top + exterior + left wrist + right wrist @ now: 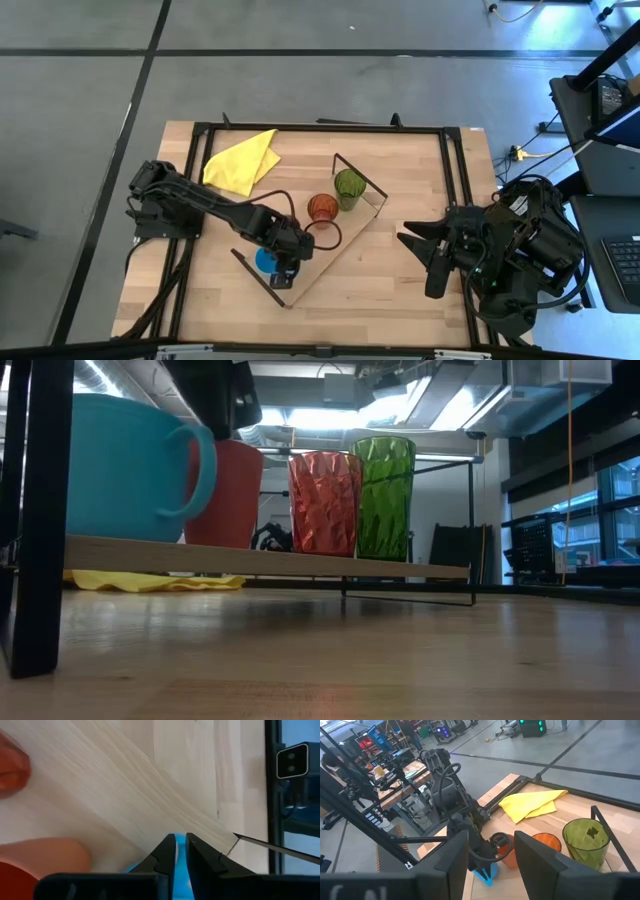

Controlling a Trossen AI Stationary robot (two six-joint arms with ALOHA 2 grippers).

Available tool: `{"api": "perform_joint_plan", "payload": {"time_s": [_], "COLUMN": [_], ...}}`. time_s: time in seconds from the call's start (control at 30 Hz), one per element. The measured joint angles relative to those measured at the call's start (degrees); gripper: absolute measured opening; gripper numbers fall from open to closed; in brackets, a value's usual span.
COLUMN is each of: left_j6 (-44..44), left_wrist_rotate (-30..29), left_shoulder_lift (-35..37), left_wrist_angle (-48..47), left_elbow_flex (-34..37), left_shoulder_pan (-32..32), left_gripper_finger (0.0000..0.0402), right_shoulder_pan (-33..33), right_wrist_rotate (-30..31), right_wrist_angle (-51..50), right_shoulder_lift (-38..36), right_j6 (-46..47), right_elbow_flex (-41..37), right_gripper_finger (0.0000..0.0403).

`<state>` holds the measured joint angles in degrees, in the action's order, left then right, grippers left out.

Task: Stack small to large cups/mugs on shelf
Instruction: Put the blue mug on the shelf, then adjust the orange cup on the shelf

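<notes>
Two dark fingers of the left gripper point(180, 851) sit closest to its wrist camera, pressed close with a thin strip of the blue mug point(181, 870) pinched between them. From above, that claw point(285, 262) is down on the blue mug point(266, 261) at the near end of the shelf point(345, 232). The shelf is a long pale board lying slanted on the table point(420, 290), its long way running from the near left up to the far right. Black wire frames stand at both ends. Next along the board comes the short red cup point(323, 236), mostly hidden under the arm, then the orange-red tumbler point(322, 207), then the green tumbler point(350, 185) at the far end. All stand upright with open tops. The low view shows them in a row on the raised board: blue mug point(125, 470) with its handle toward the others, red cup point(232, 485), orange-red tumbler point(324, 500), green tumbler point(383, 495), each close beside the next. The yellow cloth point(243, 160) lies at the far left corner, apart from the shelf. Bare wood lies open to the shelf's right and near side. The right gripper point(425, 258) waits there, well apart, fingers partly open.
</notes>
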<state>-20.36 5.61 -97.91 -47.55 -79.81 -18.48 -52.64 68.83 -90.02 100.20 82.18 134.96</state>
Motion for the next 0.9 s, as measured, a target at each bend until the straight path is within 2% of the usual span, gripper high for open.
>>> {"api": "perform_joint_plan", "payload": {"time_s": [0.53,0.63,0.7,0.77,0.9], "left_j6": [-6.3,-6.2,-4.8,-2.3,2.7], "left_wrist_rotate": [6.9,6.8,5.1,0.9,-14.9], "left_shoulder_lift": [0.0,0.1,0.3,0.3,0.4], "left_wrist_angle": [2.4,4.1,4.8,3.5,-7.8], "left_elbow_flex": [0.0,-2.5,-6.0,-9.8,-16.6], "left_shoulder_pan": [-1.5,-1.5,-1.3,-1.0,0.7], "left_gripper_finger": [0.0037,0.0037,0.0037,0.0037,0.0037], "right_shoulder_pan": [0.0,0.0,0.0,0.0,0.0], "right_wrist_rotate": [-1.2,-1.2,-1.2,-1.2,-1.3], "right_wrist_angle": [0.0,0.0,0.0,0.0,0.0], "right_shoulder_lift": [0.0,0.0,0.0,0.0,0.0], "right_j6": [-1.3,-1.3,-1.4,-1.4,-1.4], "right_elbow_flex": [0.0,0.0,0.0,0.0,0.0], "right_gripper_finger": [0.0159,0.0159,0.0159,0.0159,0.0159]}}
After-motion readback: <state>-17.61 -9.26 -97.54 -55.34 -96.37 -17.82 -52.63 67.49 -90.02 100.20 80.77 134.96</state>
